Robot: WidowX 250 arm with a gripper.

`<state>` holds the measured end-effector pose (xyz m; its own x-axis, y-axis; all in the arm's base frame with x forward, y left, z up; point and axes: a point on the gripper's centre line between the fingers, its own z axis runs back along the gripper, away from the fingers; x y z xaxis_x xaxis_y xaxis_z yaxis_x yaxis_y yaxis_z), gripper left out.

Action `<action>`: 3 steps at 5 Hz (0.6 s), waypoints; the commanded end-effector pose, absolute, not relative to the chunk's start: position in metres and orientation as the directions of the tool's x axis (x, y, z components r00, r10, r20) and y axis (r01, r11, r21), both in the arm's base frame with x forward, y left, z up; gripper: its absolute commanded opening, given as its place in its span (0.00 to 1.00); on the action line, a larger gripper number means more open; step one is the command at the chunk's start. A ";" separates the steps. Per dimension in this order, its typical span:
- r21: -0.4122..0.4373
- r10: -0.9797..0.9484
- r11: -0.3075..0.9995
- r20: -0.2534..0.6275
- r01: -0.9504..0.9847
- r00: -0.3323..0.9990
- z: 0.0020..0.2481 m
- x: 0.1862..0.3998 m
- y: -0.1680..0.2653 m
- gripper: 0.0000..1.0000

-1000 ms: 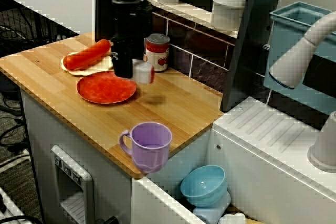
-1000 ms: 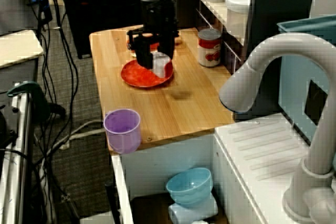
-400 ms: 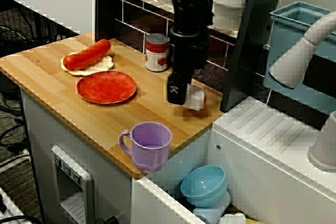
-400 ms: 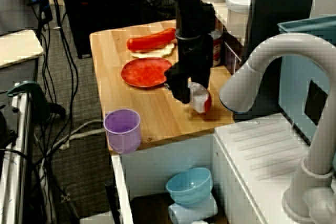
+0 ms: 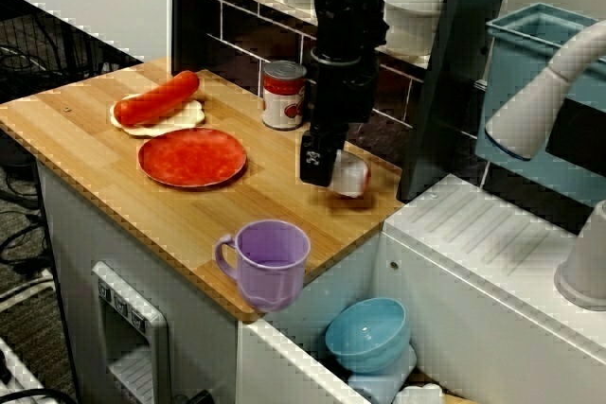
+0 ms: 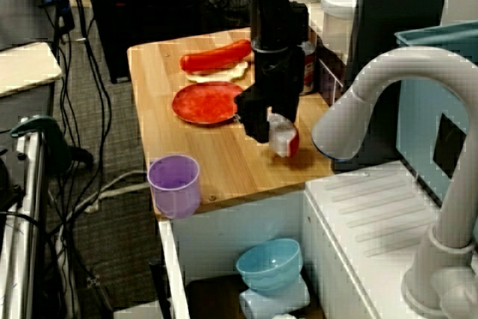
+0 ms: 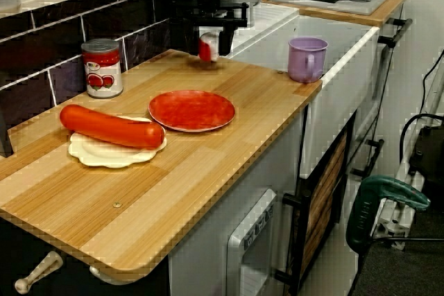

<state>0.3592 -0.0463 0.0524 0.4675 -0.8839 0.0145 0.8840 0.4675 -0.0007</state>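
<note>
One small white pot (image 5: 350, 175) with a red end is pinched in the gripper (image 5: 333, 171), whose fingers press together on its sides. The arm comes straight down from above, and the pot hangs tipped on its side, with its red end turned to the right in the front view. It is low over the wooden counter (image 5: 114, 177), at the far right part of it, near the dark upright beside the sink. A shadow lies right beneath it, but whether it touches the wood I cannot tell.

The view along the counter shows the same grip, gripper (image 7: 208, 41) clamped on pot (image 7: 206, 48), close above the boards. A tomato can (image 5: 283, 94) stands just left of the arm, tucked against the tiled back wall where it leaves the fingers room. Farther left lie a red plate (image 5: 192, 156) and a sausage (image 5: 158, 98) on a pale plate, well apart from the gripper. A purple mug (image 5: 270, 257) stands upright at the near edge with its handle to the left. A blue bowl (image 5: 367, 333) rests in the basin below and to the right of it.
</note>
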 end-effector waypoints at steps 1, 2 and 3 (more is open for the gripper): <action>0.041 -0.893 0.447 0.079 0.894 0.443 0.086 0.352 -0.035 0.00; 0.045 -0.892 0.451 0.070 0.891 0.448 0.080 0.350 -0.035 0.00; 0.049 -0.889 0.455 0.068 0.889 0.452 0.080 0.349 -0.036 1.00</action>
